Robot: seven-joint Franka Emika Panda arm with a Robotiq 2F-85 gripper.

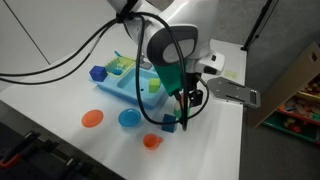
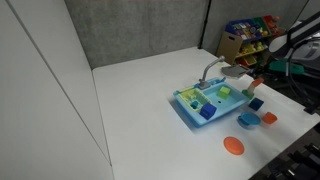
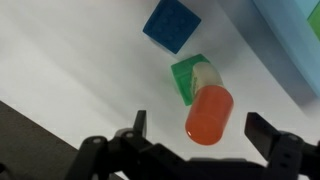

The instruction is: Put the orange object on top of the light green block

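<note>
In the wrist view a small orange cylinder [image 3: 209,114] lies between my open fingers, touching neither. Its far end overlaps a small green block [image 3: 186,77] that has a pale cylinder on it. I cannot tell whether the cylinder rests on the block or leans against it. My gripper [image 3: 200,122] is open and directly above them. In the exterior views the gripper [image 1: 186,104] [image 2: 255,86] hangs low over the table beside the blue tray, and in the first it mostly hides the orange piece and the green block.
A blue cube [image 3: 171,24] lies just beyond the green block. A blue tray [image 1: 122,82] [image 2: 186,112] holds several blocks. An orange plate [image 1: 92,118] [image 2: 233,146], a blue cup [image 1: 128,118] and an orange cup [image 1: 151,141] stand on the white table. A toy shelf [image 2: 250,35] stands behind.
</note>
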